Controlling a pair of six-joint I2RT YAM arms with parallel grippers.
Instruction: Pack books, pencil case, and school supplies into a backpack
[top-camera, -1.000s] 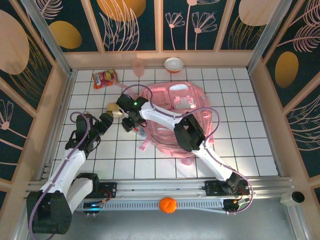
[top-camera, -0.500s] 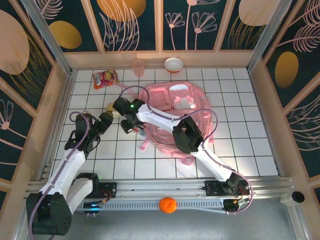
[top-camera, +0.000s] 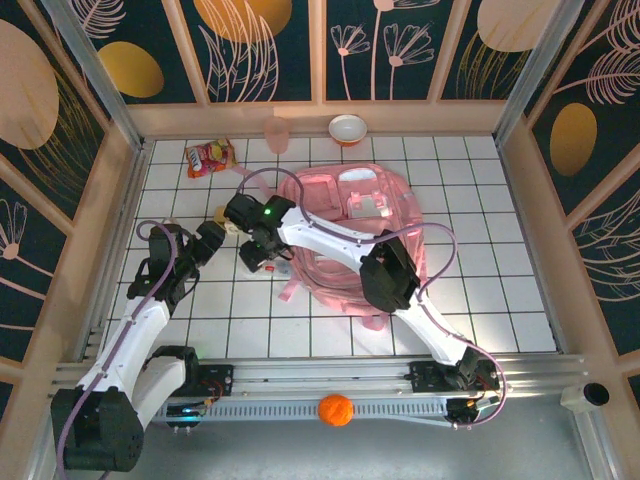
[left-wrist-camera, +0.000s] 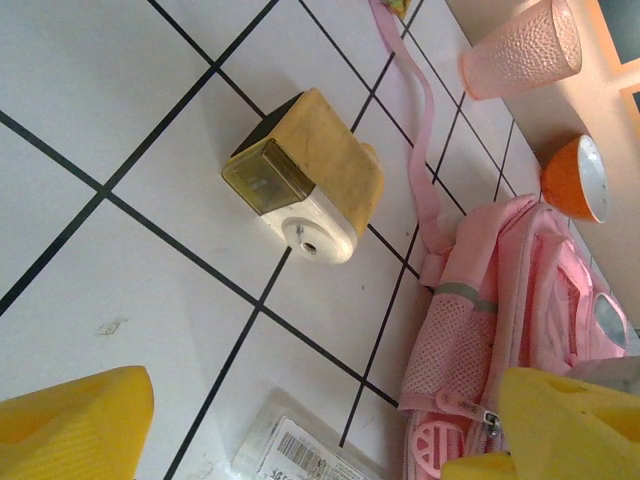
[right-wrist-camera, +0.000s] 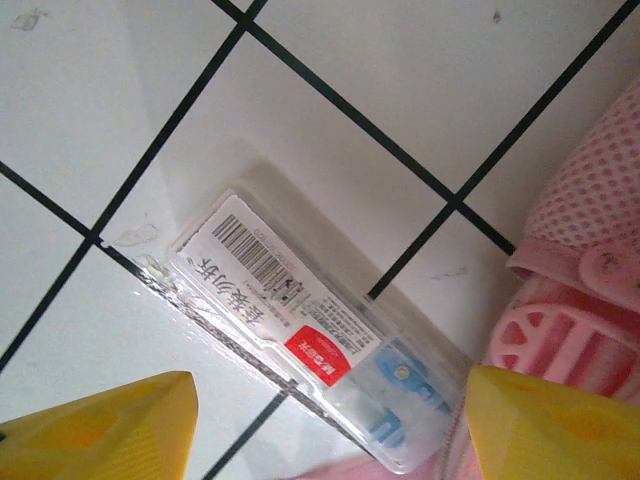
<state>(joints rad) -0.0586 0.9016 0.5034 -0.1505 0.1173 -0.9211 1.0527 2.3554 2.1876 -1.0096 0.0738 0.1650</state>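
Supplies first: my right tool (right-wrist-camera: 330, 430) hangs, fingers (right-wrist-camera: 100, 425) apart, over the clear case (right-wrist-camera: 310, 345) just beside the backpack (right-wrist-camera: 600, 200); its long axis runs diagonally between them.

The left arm (top-camera: 135, 325) is extended forward from its base at the near-left edge, with the elbow bent and the wrist angled toward the middle. The left claw (top-camera: 208, 240) is held well above the tabletop (top-camera: 480, 300). Its yellow fingers (left-wrist-camera: 70, 425) are spread wide, and nothing is gripped. The right arm (top-camera: 330, 240) is stretched diagonally from the near-right base across to the left and is folded at its dark elbow joint. The right claw (top-camera: 262, 252) is pointed downward just beside the left one. Its fingers (right-wrist-camera: 100, 425) are parted widely, and nothing is clamped between them.
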